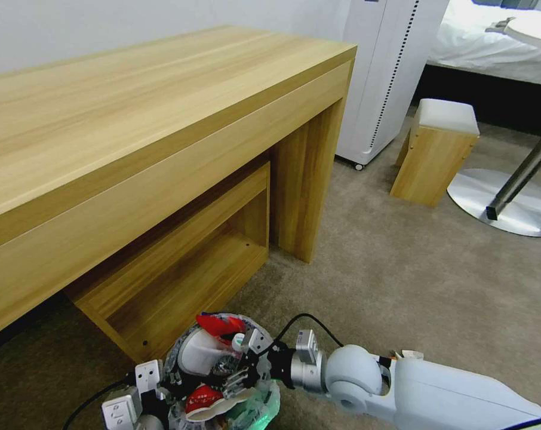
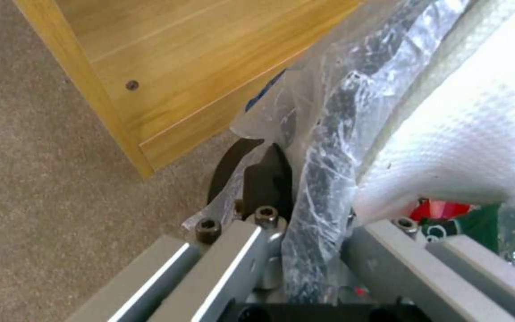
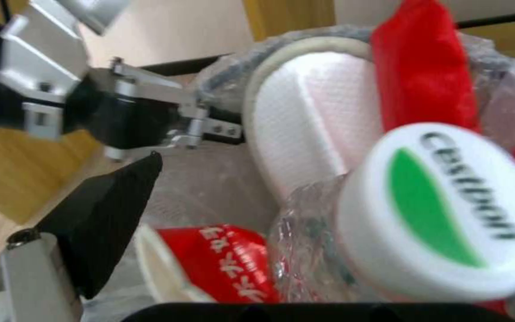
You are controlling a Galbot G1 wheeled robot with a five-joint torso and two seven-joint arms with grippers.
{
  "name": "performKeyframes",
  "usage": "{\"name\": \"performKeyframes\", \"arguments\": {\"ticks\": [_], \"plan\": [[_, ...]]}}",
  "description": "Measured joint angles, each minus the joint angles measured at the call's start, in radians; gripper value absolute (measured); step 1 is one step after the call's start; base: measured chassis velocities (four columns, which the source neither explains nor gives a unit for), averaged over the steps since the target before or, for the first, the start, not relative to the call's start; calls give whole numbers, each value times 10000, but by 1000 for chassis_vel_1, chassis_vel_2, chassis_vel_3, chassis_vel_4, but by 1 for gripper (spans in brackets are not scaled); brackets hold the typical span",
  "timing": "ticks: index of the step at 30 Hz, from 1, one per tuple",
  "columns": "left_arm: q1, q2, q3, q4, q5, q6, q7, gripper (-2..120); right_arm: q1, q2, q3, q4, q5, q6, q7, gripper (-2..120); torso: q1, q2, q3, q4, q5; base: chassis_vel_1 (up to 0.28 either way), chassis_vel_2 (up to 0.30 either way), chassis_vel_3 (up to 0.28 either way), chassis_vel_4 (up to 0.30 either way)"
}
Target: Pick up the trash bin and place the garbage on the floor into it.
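Where the carpet meets the low wooden shelf, the scene sits so:

Trash bin: the trash bin [image 1: 255, 406], lined with clear crinkled plastic, is at the near edge of the head view, just beside the front corner of the shelf unit [image 1: 181, 280] under the desk [image 1: 133, 137].

Left gripper: the left gripper [image 2: 305, 232] is clamped on the bin's bag-covered rim, one finger outside the wall and one inside (the plastic bunches between them).

Right gripper: the right gripper [image 1: 246, 364] reaches over the bin's mouth from the right; its dark fingertip [image 3: 99, 219] stands apart from the contents, and the fingers are wide open and hold nothing.

Garbage: a white slipper [image 3: 317, 129], a red wrapper [image 3: 421, 67], a green-labelled bottle cap [image 3: 442, 210] and a red-white cup [image 3: 210, 264] lie inside the bin.

Edges: the shelf's corner [image 2: 144, 167] is close to the bin's rim.

Open room: bare carpet [image 1: 402, 280] spreads to the right, towards a small wooden stool [image 1: 435, 155] and a round metal table base [image 1: 509, 206], both well apart from the bin.
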Motion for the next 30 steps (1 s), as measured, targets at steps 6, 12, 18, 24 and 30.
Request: {"name": "performKeyframes", "arguments": {"ticks": [6, 12, 18, 24, 30], "plan": [[78, -395, 143, 53, 461, 33, 219, 0, -101, -221, -30, 295, -171, 17, 33, 100, 0, 0, 0, 0, 0, 0, 0, 0, 0], [66, -453, 145, 83, 524, 68, 342, 0, -82, -369, 395, 524, -92, 70, -12, 100, 0, 0, 0, 0, 0, 0, 0, 0, 0], [-21, -395, 150, 144, 402, 47, 389, 0, -187, -719, 1598, 905, 349, 93, -369, 100, 0, 0, 0, 0, -1, 0, 0, 0, 0], [-54, -378, 146, 199, 414, -12, 385, 0, -532, -902, 2184, 1020, 367, 157, -578, 100, 0, 0, 0, 0, -1, 0, 0, 0, 0], [-24, -420, 147, 214, 511, -56, 363, 0, -807, -982, 2358, 999, 200, 281, -706, 100, 0, 0, 0, 0, 0, 0, 0, 0, 0]]}}
